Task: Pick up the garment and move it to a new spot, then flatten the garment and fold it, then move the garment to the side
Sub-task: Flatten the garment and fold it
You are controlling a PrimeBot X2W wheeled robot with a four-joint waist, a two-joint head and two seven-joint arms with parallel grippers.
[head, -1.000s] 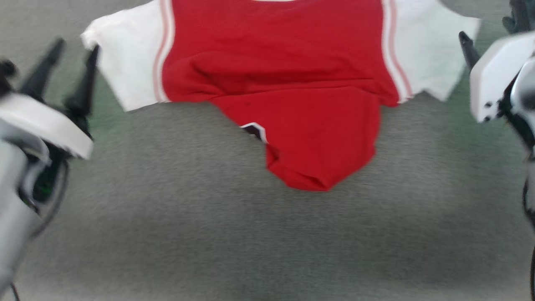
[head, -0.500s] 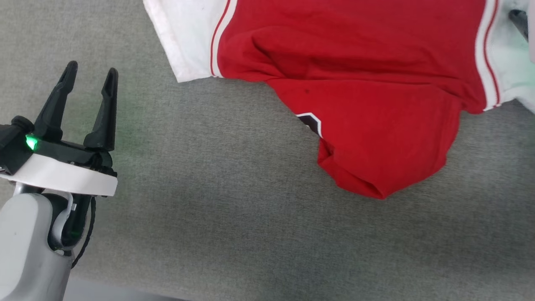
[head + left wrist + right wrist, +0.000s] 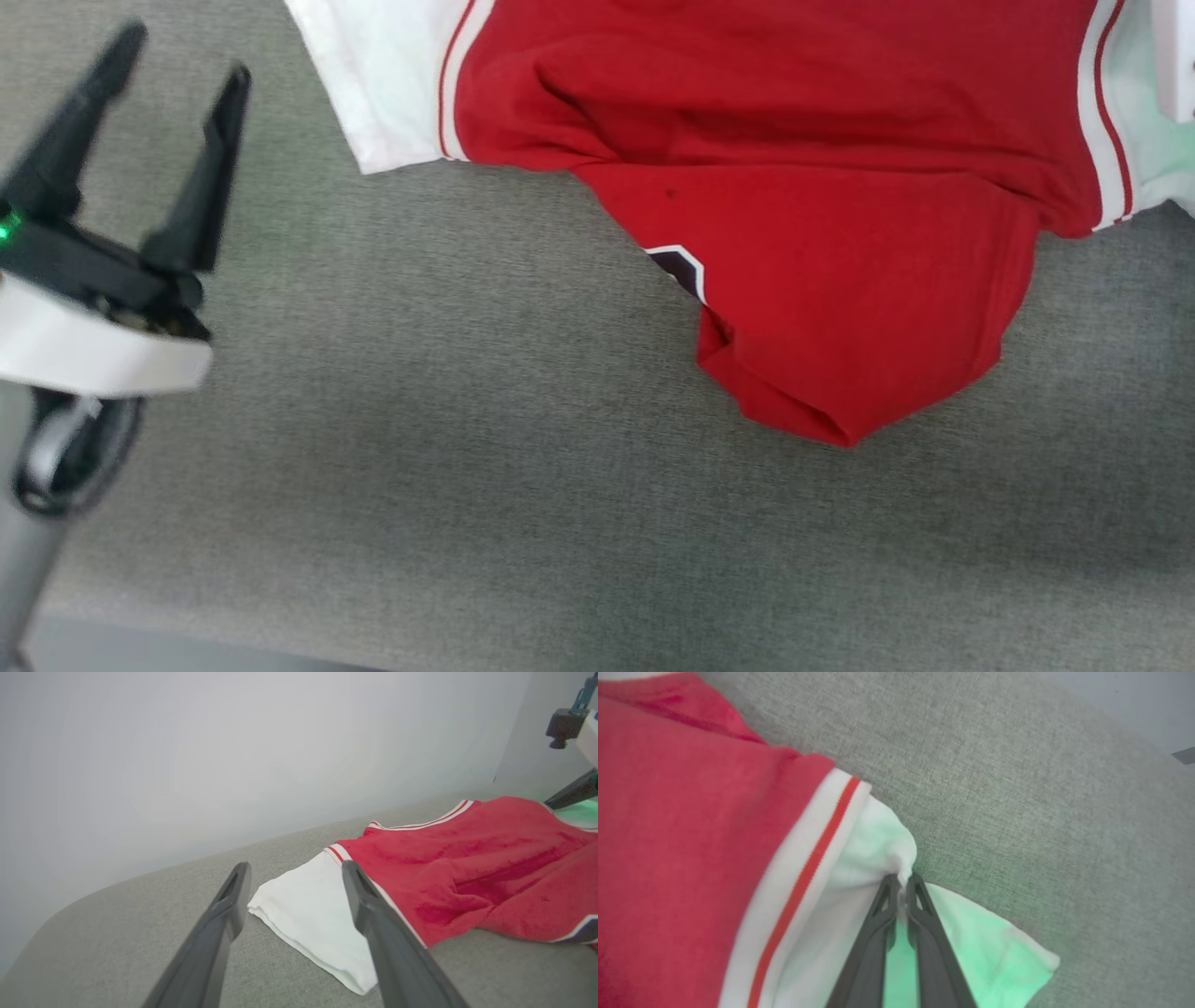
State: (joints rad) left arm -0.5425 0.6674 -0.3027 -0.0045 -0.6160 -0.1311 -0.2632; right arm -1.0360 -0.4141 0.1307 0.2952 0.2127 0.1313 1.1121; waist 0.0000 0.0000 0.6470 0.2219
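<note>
The garment (image 3: 803, 187), a red shirt with white sleeves and red stripe trim, lies spread on the grey fabric surface (image 3: 467, 448), its lower part bunched into a point with a bit of black print showing. My left gripper (image 3: 177, 65) stands open to the left of the near white sleeve (image 3: 308, 910), not touching it. In the right wrist view my right gripper (image 3: 903, 879) is shut on a pinch of the other white sleeve (image 3: 878, 858). A white piece of the right arm (image 3: 1176, 65) sits at the top right of the head view.
The grey fabric surface has a near edge (image 3: 187, 644) at the bottom left of the head view. A pale wall (image 3: 233, 756) rises behind the surface in the left wrist view.
The head camera has swung left and down, shifting the whole picture. My right gripper has closed on the white sleeve. The left gripper stays open and has edged up and left.
</note>
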